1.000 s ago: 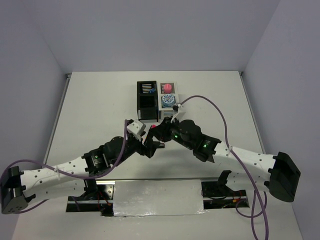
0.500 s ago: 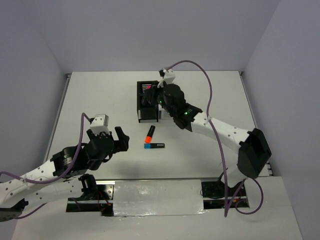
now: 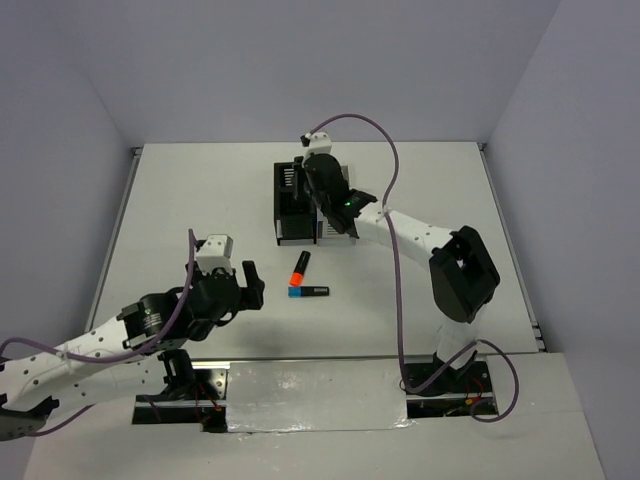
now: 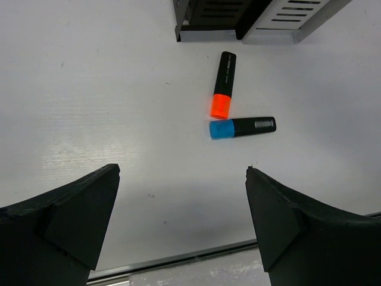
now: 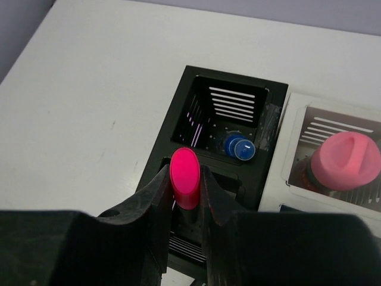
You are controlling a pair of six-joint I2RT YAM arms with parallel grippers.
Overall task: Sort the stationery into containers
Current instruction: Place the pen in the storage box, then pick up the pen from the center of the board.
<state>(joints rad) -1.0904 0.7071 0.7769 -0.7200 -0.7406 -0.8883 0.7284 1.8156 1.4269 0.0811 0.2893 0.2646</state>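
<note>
My right gripper [image 5: 184,190] is shut on a black highlighter with a pink end [image 5: 184,177], held upright over the front compartment of the black organiser [image 5: 178,119]. Its rear compartment holds a clear blue-capped bottle [image 5: 238,147]. A pink tube [image 5: 345,161] stands in the white organiser [image 5: 286,161] beside it. An orange-ended highlighter [image 4: 223,84] and a blue-ended highlighter [image 4: 242,127] lie on the table, coloured ends almost touching. Short of them, my left gripper [image 4: 183,170] hangs open and empty. From above, the right gripper [image 3: 300,187] is over the black organiser [image 3: 285,228].
Both organisers stand side by side at the middle back of the white table [image 3: 180,200]. The table's metal front edge [image 4: 178,262] runs just under my left gripper. The right arm [image 3: 420,235] stretches diagonally from the near right toward the organisers.
The two grippers met at the table's middle. Since then the right one carried the pink-ended highlighter back over the black organiser, and the left one pulled away to the left and stands open.
</note>
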